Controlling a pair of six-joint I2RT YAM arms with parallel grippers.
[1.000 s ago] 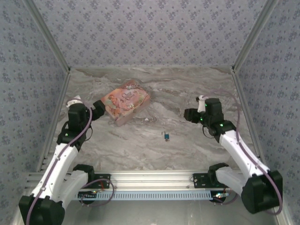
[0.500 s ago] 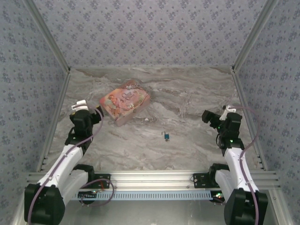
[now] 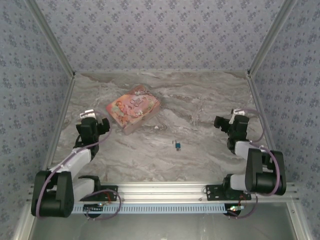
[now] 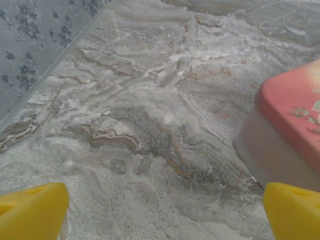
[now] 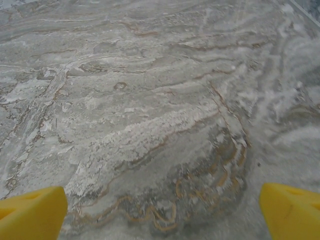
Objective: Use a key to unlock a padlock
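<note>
Padlock (image 3: 177, 145), blue-bodied with a silvery shackle, lies on the marbled grey surface (image 3: 200, 100), roughly midway between the two arms and a little toward the near edge. It sits alone, and nothing touches it. Its details are too small to make out.

Up and to the left of it, well apart, a pink illustrated box (image 3: 133, 108) lies flat on the surface, turned at an angle.

The left end effector (image 3: 102, 123) is low, near the box's left corner but clear of it. In the left wrist view its yellow fingertips (image 4: 30, 212) stand wide apart, with bare surface between them and the box (image 4: 295, 115) ahead on the right. It is open and holds nothing.

The right end effector (image 3: 218, 121) is on the right side of the surface, well apart from the padlock. In the right wrist view its yellow fingertips (image 5: 292, 210) are likewise spread wide over bare marbled surface, open and empty.
</note>
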